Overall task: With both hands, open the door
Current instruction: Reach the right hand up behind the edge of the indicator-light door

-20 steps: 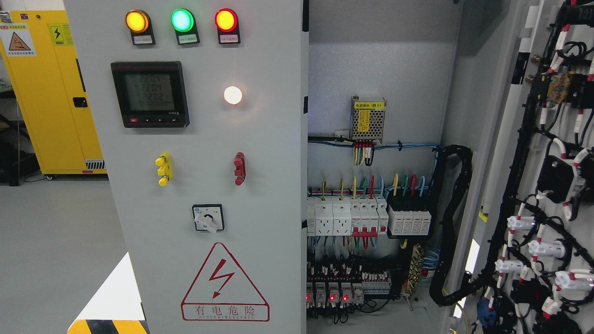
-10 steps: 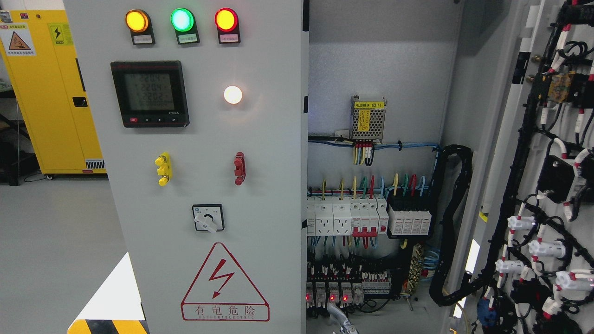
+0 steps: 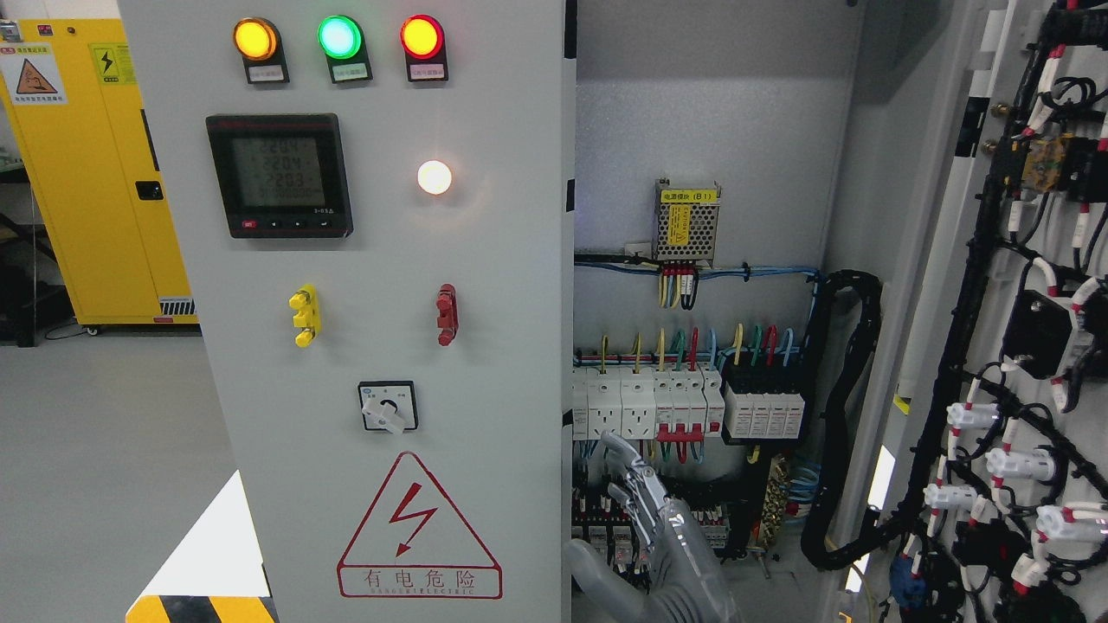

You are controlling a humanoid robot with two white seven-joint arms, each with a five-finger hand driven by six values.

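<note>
Grey metal, the left door (image 3: 381,346) is standing closed with its free vertical edge just left of a hand (image 3: 645,528) that is showing at the bottom edge near the middle, fingers loosely extended and gripping nothing. It belongs to my right arm. The right door (image 3: 1021,346) is hanging open, well apart to the right.
</note>
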